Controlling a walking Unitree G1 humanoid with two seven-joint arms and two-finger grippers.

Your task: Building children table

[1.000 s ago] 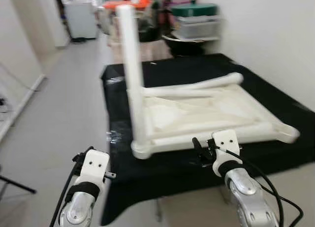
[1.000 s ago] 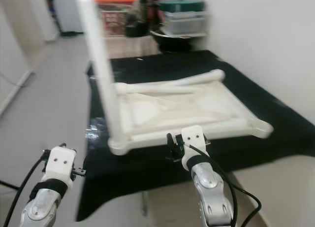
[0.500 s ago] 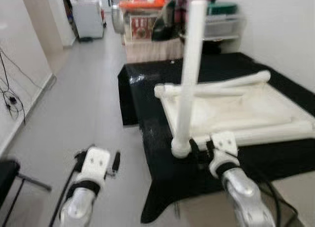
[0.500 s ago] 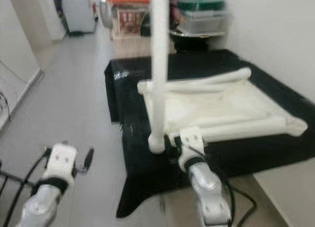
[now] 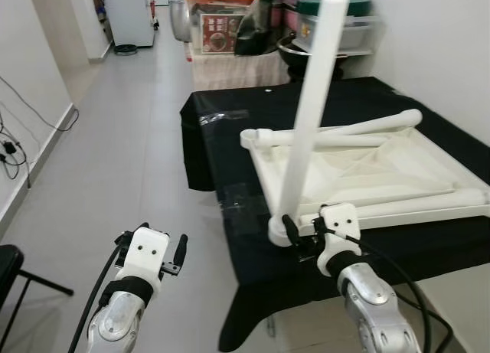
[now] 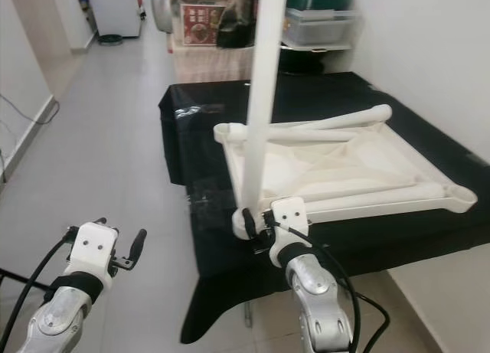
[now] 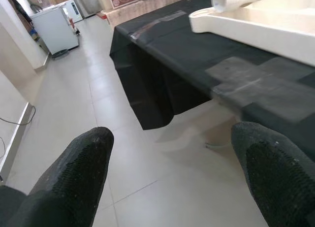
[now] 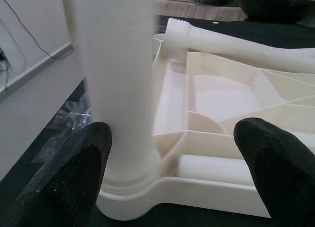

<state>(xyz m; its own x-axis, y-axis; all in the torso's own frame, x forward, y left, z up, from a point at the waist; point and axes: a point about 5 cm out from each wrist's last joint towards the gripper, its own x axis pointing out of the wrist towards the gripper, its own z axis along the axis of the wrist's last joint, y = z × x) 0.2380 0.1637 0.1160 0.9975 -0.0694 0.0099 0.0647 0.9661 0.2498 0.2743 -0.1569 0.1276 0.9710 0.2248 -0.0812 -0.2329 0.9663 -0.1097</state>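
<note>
A white plastic tabletop (image 5: 367, 165) lies upside down on a table under a black cloth (image 5: 230, 131). One white leg (image 5: 310, 116) stands upright in its near left corner. Three loose legs lie on it: two (image 5: 360, 129) across the far side, one (image 5: 413, 206) along the near edge. My right gripper (image 5: 301, 232) is open at that near corner. In the right wrist view its fingers (image 8: 78, 158) stand wide apart, with the upright leg's base (image 8: 123, 182) just ahead by one finger. My left gripper (image 7: 172, 138) is open over the floor, left of the table.
Grey tiled floor (image 5: 130, 138) runs down a corridor on the left to a white appliance (image 5: 129, 14). Pots and bins (image 5: 329, 16) crowd a shelf behind the table. A wall is on the right, cables (image 5: 15, 150) on the left wall, and a black seat (image 5: 8, 265) at lower left.
The camera has swung, so the whole table sits further right in the picture. My right gripper now stands at the corner by the upright leg's base, not further along the near edge.
</note>
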